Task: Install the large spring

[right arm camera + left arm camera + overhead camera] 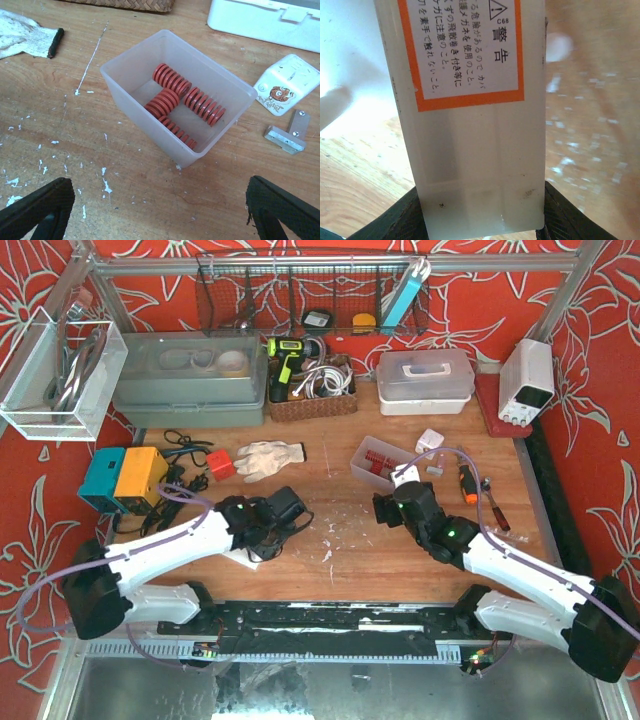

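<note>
Several red springs lie in a clear plastic box (135,95), (372,465); a thick large spring (205,106) rests beside a thinner one (177,132). My right gripper (160,210) hovers open over bare wood just in front of the box, with nothing between its fingers (40,210). My left gripper (480,215) is at the table's left centre (278,512). Its fingers (560,215) press both edges of a white plastic part (480,165) with an orange-framed warning label (465,50). The part fills most of the left wrist view.
A work glove (268,457), a red cube (221,464) and a teal-and-orange box (125,478) lie to the left. A white cube (286,86), a metal bracket (287,135) and a screwdriver (467,483) lie right of the box. Bins and a basket (312,390) line the back.
</note>
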{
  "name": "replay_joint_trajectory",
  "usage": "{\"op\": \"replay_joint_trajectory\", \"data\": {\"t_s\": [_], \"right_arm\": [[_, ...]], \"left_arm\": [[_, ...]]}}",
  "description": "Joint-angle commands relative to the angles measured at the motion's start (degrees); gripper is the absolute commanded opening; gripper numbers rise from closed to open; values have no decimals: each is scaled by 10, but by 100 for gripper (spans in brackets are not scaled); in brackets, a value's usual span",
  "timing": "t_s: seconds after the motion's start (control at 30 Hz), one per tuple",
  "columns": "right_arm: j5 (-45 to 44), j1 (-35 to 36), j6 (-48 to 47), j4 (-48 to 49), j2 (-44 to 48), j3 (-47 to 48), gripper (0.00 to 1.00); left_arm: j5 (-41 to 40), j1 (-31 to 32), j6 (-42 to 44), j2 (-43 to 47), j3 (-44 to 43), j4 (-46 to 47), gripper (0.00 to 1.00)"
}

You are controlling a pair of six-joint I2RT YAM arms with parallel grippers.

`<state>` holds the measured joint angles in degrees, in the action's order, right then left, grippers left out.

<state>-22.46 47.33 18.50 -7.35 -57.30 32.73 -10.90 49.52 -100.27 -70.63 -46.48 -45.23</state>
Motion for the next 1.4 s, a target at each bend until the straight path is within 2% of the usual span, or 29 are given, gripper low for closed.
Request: {"op": "replay_joint_trajectory", "data": {"t_s": [0.0,0.07,0.1,0.17,0.23,0.3,0.47,0.67,0.73,0.97,1.2,1.37], "right_arm": [[-19,5,-1,-6,8,4,94],[-18,6,0,-6,8,3,94],[-18,5,0,-6,8,4,94],[-18,6,0,-6,8,4,94],[-22,5,0,-8,9,4,94],[-26,5,0,-9,10,3,94],[-26,5,0,-10,13,4,94],[-36,5,2,-11,24,0,94],[-38,6,3,-9,25,-2,94],[-47,5,6,-7,18,-1,95],[-69,5,14,-5,3,-1,96],[-83,3,15,-16,-15,18,97]], "left_arm": [[-82,7,0,49,-56,-78,18],[-129,6,13,64,-72,-69,17],[-161,6,43,70,-76,-34,17],[-228,3,155,79,-75,60,19],[-247,-17,244,67,-68,144,19],[-214,-59,308,40,-66,210,17],[-138,-153,397,-85,-92,277,14],[-43,-237,462,-231,-118,347,17],[-44,-249,480,-279,-147,332,21],[-67,-257,520,-362,-215,271,51],[-83,-256,528,-310,-208,243,73],[-74,-247,568,-236,-179,248,79]]}}
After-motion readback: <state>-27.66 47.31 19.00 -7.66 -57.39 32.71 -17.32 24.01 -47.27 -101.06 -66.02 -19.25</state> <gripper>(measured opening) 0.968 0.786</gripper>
